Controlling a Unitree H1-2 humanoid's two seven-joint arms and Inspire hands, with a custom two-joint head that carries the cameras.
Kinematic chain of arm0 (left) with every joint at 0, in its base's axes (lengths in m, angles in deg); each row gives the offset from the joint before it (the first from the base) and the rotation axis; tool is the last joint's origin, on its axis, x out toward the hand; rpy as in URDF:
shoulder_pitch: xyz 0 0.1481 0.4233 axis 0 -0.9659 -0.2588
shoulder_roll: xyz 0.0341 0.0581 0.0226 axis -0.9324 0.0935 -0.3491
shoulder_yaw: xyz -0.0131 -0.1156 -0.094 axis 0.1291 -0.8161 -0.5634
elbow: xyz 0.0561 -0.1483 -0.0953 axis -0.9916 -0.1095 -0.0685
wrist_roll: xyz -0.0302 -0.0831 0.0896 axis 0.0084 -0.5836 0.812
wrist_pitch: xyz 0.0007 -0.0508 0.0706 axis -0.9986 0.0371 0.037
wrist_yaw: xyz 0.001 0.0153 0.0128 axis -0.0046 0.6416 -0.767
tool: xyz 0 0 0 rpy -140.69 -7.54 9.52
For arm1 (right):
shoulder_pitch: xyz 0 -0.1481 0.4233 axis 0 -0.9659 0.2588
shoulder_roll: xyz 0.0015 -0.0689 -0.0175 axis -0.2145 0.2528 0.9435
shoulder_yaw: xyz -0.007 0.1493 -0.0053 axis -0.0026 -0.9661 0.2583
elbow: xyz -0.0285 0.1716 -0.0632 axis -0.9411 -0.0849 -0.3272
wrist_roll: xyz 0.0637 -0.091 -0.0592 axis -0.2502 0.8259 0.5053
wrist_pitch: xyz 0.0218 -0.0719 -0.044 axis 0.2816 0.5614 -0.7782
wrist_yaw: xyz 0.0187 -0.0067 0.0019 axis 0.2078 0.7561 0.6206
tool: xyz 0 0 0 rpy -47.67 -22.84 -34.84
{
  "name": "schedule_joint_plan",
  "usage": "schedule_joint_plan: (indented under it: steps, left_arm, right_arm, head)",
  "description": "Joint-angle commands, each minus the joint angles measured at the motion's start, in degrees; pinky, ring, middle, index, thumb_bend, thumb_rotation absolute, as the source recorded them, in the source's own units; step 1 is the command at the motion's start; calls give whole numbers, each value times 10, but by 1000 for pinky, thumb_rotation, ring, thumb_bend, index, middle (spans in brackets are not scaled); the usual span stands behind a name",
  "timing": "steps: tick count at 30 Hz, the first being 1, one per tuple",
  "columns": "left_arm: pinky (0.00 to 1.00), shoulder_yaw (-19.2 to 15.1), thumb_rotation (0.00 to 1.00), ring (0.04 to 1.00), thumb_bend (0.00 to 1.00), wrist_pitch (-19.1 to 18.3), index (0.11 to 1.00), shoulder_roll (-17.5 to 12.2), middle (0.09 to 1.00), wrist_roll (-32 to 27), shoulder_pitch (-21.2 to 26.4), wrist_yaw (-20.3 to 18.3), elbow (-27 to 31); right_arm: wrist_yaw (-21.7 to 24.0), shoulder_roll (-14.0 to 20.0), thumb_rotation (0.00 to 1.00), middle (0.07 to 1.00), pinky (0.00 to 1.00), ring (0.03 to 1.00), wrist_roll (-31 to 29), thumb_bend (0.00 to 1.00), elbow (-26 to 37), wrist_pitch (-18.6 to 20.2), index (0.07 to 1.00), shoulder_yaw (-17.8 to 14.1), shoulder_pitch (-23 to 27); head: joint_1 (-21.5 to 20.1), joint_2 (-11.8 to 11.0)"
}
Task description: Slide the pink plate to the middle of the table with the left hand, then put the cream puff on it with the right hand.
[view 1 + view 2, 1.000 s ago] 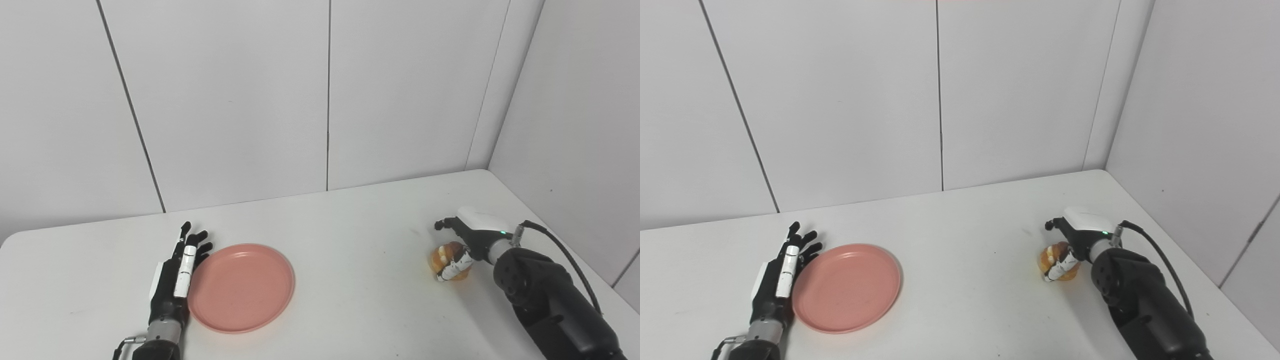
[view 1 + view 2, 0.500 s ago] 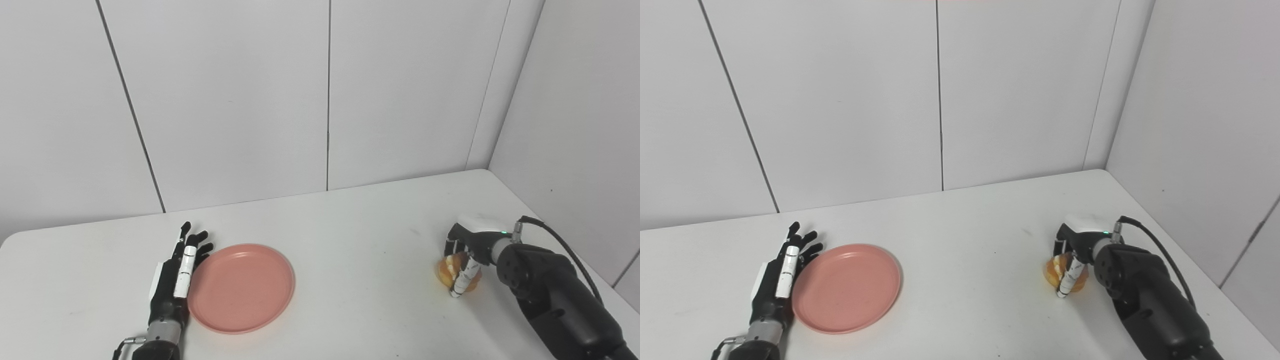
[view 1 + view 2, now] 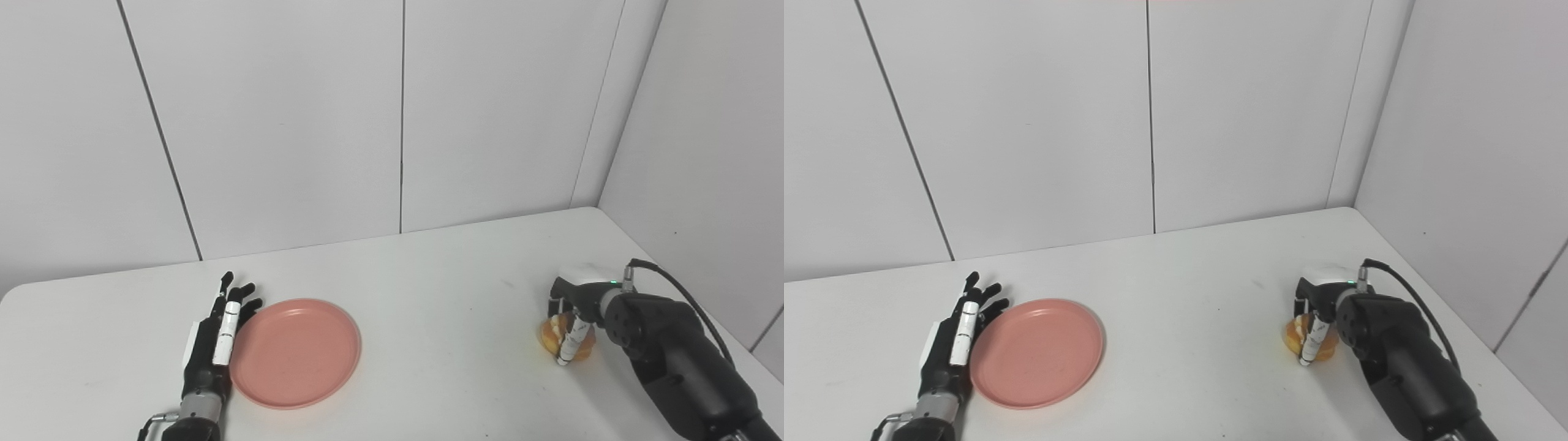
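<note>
Pink plate (image 3: pixel 296 352) sits flat on white table (image 3: pixel 429 294), left of centre, nearer the near edge than the far wall. Left hand (image 3: pixel 215 340) lies on the table just left of the plate, fingers straight & slightly spread, pointing toward the far side; its inner edge is against the plate's left rim. It's holding nothing, hand wide.

Cream puff (image 3: pixel 565 340) is on the right side of the table, well apart from the plate, resting on the table surface as far as I can tell. Right hand (image 3: pixel 1315 309) comes over it from the far/right side w/ fingers curled down around it; one white-banded finger (image 3: pixel 569 344) crosses the puff's front down to table level. Fingers wrapped on the puff, so it's gripped. Right forearm (image 3: pixel 680 361) runs off toward the near right corner, black cable (image 3: pixel 686 297) looping off the wrist.
</note>
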Motion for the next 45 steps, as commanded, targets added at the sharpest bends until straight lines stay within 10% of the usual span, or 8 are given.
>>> schedule_joint_plan:
  steps: [1, 22, 32, 42, 45]
  left_arm:
    - [836, 5, 960, 812, 641, -27, 1000, 0, 881, 6, -50, -1, -29]
    - [807, 12, 961, 809, 673, -48, 1000, 22, 876, 18, -55, 19, 2]
    - [808, 25, 938, 814, 692, -67, 1000, 61, 881, 34, -53, 51, 22]
    - [757, 29, 942, 812, 748, -71, 998, 68, 889, 47, -52, 71, 19]
    - [766, 28, 938, 815, 755, -68, 994, 68, 885, 48, -51, 73, 16]
  right_arm:
    - [-18, 7, 0, 548, 337, 427, 8, 514, 24, 5, 461, -13, 11]
    - [8, -26, 0, 483, 294, 400, -11, 519, 202, -9, 516, 32, 78]
    - [8, -77, 0, 502, 284, 419, -38, 521, 178, -10, 484, 65, 136]
    - [-7, -146, 0, 454, 210, 354, -62, 512, 151, -10, 536, 108, 155]
    - [-21, -156, 0, 471, 325, 415, -54, 520, 141, -24, 506, 128, 156]
  head:
    - [2, 1]
    - [72, 30]
    - [189, 57]
    - [221, 57]
    - [226, 56]
